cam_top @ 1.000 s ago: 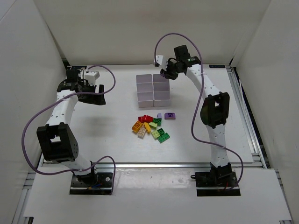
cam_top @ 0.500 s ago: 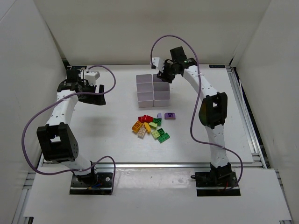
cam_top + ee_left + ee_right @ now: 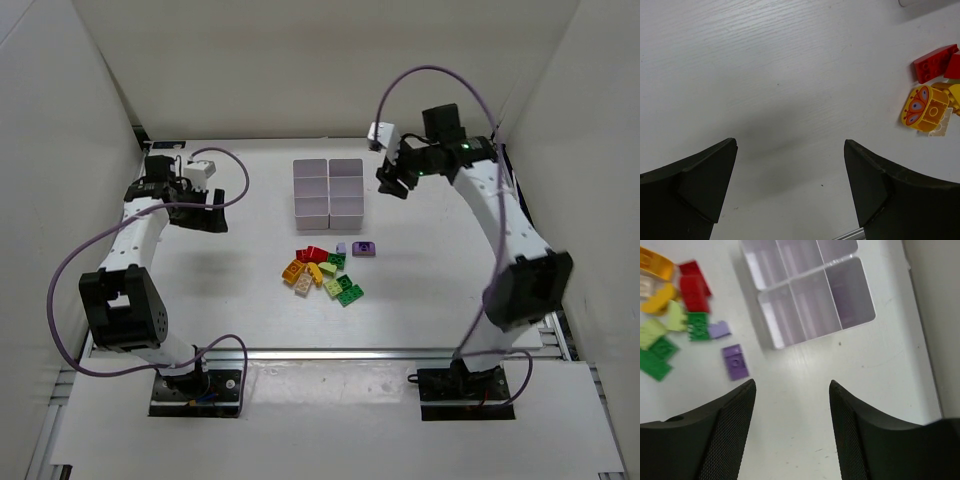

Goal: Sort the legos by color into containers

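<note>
**Status: sorting at an early stage**

1. The desk carries all the task items. Every position below is given relative to the containers.
2. The left arm stands well to the left of the containers. The right arm reaches in from their right.
3. The containers form a two-by-three block of open bins. No brick is plainly visible in any bin. The right wrist view shows a purplish tint in the walls, and it cannot be told whether a brick lies inside.
4. The left fingers are spread wide with only bare desk between them. They hang well to the left of the containers.
5. The right fingers are apart and hold nothing. They hover to the right of the containers, off the far right corner.
6. The legos lie in a loose cluster on the near side of the containers, clearly apart from the block. Red, orange, yellow, lime and green pieces are all present.
7. A purple brick lies between the cluster and the containers, toward the right. A smaller lilac brick sits just beside it.

Assessment: most of the sorting remains, as about a dozen bricks are on the desk.
</note>
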You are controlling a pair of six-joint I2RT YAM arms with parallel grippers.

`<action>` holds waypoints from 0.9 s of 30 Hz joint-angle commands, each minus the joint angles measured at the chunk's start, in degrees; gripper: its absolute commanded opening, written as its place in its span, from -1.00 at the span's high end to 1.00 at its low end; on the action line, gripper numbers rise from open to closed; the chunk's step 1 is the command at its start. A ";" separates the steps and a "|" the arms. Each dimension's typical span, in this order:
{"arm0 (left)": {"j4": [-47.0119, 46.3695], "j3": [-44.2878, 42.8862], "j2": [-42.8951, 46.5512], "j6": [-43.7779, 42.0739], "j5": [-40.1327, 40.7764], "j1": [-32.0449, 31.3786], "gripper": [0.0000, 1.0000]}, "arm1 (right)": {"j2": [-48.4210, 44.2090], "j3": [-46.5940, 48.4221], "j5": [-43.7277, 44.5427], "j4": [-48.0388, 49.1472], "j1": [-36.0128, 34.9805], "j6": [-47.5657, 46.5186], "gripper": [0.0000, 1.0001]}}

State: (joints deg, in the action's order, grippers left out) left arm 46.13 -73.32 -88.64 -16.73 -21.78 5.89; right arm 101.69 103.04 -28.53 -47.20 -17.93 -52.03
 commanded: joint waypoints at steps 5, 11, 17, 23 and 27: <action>-0.34 0.72 3.12 -0.67 -2.21 -0.70 -0.99 | -13.44 -16.02 -11.01 -10.71 -0.79 1.33 -0.23; -0.16 -0.42 3.04 0.12 -2.04 -1.06 -0.99 | -13.71 -28.92 -9.53 -5.46 -3.42 1.31 -0.24; 0.19 -0.69 3.65 0.30 -1.60 -0.97 -0.99 | -7.66 -30.36 -5.48 4.12 -3.95 1.32 -0.32; 0.54 -0.77 3.74 0.30 -1.16 -1.06 -0.99 | -1.94 -27.64 -3.46 7.73 -3.78 -1.14 -0.36; 0.54 -1.21 3.48 0.12 -0.81 -0.88 -0.99 | 1.75 -26.49 -0.83 10.54 -4.13 -1.49 -0.36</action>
State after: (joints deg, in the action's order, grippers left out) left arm 46.35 -72.58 -87.77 -16.47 -22.28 5.13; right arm 101.91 74.22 -31.38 -40.58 -21.85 -52.07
